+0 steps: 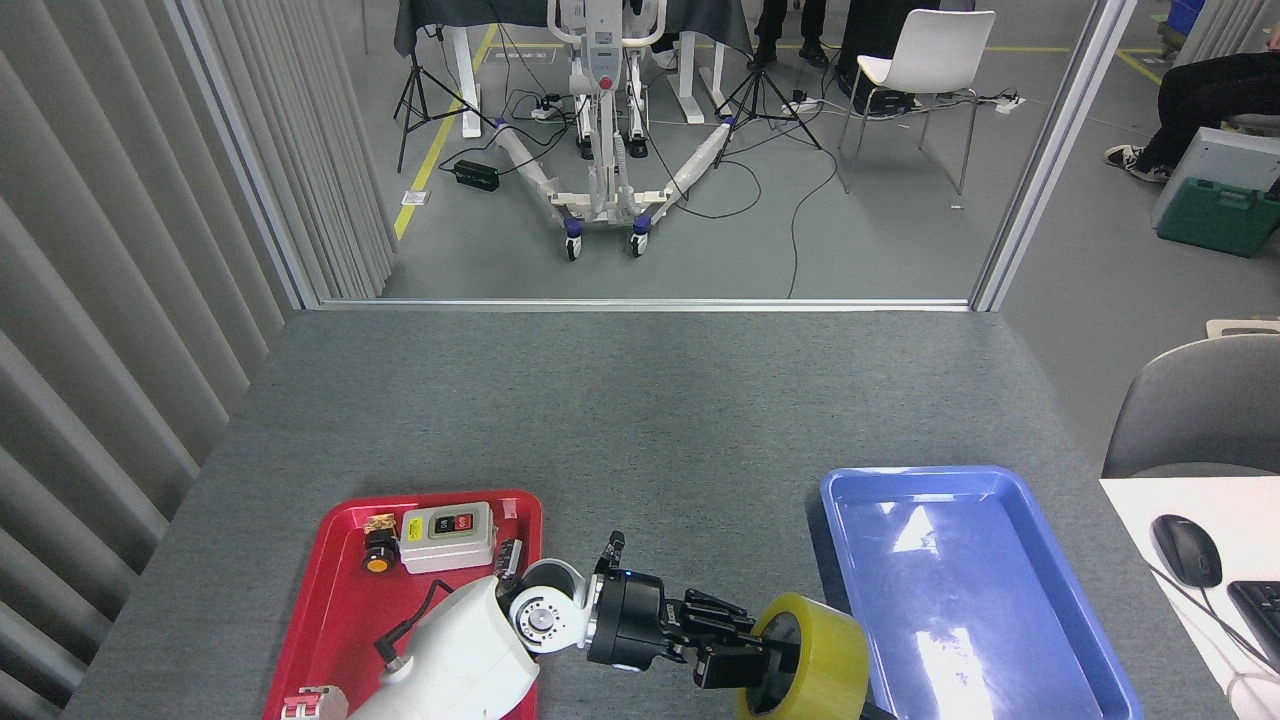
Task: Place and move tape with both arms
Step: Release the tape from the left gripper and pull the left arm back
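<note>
The tape (825, 655), a wide yellow roll with a dark grey core, stands on edge at the bottom of the head view, between the two trays. My left gripper (765, 662) comes in from the lower left on its white arm (460, 665). Its black fingers (725, 640) are shut on the roll's left rim, one reaching into the core. Whether the roll touches the table I cannot tell. Of my right gripper (874, 714) only a dark sliver shows at the bottom edge, just right of the tape; its state is unreadable.
A red tray (340, 610) at the lower left holds a grey switch box (447, 525) and small parts. An empty blue tray (960, 590) lies right of the tape. Grey felt table (640, 410) stretches ahead. A white desk with a mouse (1185, 550) stands at the right.
</note>
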Motion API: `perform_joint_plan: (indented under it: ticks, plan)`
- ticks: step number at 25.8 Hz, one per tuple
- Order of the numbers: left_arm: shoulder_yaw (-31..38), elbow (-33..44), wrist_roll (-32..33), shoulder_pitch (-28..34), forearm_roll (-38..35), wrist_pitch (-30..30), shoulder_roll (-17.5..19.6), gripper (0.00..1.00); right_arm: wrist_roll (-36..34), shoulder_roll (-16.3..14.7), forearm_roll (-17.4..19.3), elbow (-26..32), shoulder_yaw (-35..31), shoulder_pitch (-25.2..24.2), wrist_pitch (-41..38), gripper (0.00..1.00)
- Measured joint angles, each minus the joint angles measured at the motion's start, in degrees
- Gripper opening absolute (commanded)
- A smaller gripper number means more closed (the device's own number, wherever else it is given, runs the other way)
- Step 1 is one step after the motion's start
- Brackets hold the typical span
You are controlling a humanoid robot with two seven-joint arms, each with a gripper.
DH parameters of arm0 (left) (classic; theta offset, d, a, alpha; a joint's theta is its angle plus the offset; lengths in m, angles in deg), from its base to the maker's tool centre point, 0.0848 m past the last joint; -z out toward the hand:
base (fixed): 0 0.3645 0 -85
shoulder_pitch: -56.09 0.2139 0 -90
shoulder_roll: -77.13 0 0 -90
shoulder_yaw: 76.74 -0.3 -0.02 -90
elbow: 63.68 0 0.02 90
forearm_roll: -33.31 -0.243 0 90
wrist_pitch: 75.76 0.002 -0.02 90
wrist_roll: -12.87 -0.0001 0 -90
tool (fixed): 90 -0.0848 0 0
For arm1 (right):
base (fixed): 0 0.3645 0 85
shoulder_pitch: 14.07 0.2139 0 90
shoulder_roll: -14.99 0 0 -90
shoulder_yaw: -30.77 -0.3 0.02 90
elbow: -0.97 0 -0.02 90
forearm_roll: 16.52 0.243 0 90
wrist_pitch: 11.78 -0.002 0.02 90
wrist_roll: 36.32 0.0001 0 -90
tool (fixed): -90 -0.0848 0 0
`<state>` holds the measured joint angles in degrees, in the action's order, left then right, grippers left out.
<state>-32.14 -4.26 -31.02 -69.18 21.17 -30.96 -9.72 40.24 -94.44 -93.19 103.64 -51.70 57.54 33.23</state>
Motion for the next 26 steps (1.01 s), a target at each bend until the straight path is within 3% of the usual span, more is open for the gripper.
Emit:
perform_joint_plan:
  ticks: [4,7,14,20,22,24,26]
  plan:
    - [0.07,0.46,-0.37,-0.02,0.41,0.11,0.9,0.99,-0.53,0.07,0.03,-0.07,-0.49,-0.08,-0.19,0.0]
    - [6.16,0.62,-1.81,-0.02,0.54,0.44,1.73,0.99,-0.62,0.34,0.03,-0.11,-1.04,-0.06,-0.14,0.0]
    - [11.78,0.59,-1.81,0.24,0.55,0.2,3.37,0.99,-0.48,0.85,0.03,-0.1,-2.01,0.01,-0.02,0.0]
    - [20.7,-0.67,-1.98,1.03,-0.34,0.18,6.42,0.97,-0.4,0.86,0.04,-0.1,-2.77,0.03,-0.02,0.0]
    - [23.29,-0.89,-1.98,2.29,-2.25,0.51,8.6,0.94,-0.37,0.83,0.12,-0.1,-3.3,-0.11,-0.02,0.0]
    - [25.29,0.26,-2.55,3.65,-6.58,3.02,10.83,0.84,-0.36,0.79,0.28,-0.12,-3.83,-0.23,-0.02,0.0]
    - [26.47,3.31,-5.3,5.66,-13.12,7.2,12.67,0.84,-0.35,0.64,0.5,-0.36,-4.9,-0.27,-0.02,0.0]
